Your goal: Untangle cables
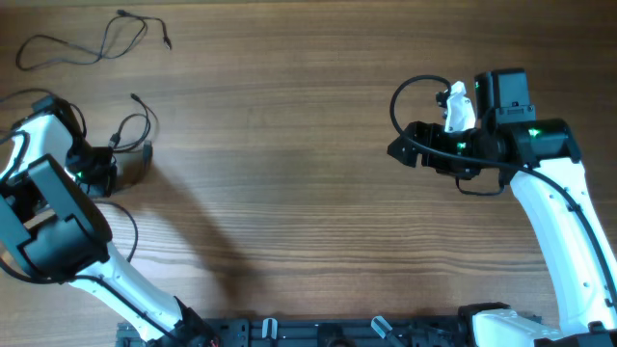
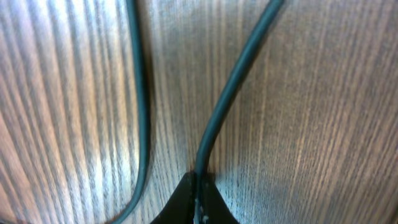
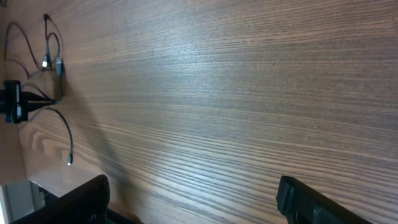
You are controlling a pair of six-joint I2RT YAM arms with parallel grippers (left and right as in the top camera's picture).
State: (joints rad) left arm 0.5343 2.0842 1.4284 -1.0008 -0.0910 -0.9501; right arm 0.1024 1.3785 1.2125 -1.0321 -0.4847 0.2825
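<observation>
A black cable point(image 1: 150, 120) loops on the wooden table at the left; its strand point(image 2: 231, 87) fills the left wrist view. My left gripper point(image 1: 123, 162) is low over the table and shut on this cable at the fingertips point(image 2: 196, 190). A second strand point(image 2: 142, 93) curves past on the left. A thinner cable point(image 1: 104, 43) lies apart at the far left corner. My right gripper point(image 1: 400, 150) is open and empty over bare wood at the right, its fingers wide apart point(image 3: 193, 202). The cables point(image 3: 55, 65) show far off in the right wrist view.
A loose cable tail point(image 1: 133, 231) curves toward the front beside the left arm's base. The table's left edge point(image 3: 18, 168) shows in the right wrist view. Wood table point(image 1: 289, 193) spans the middle between the arms.
</observation>
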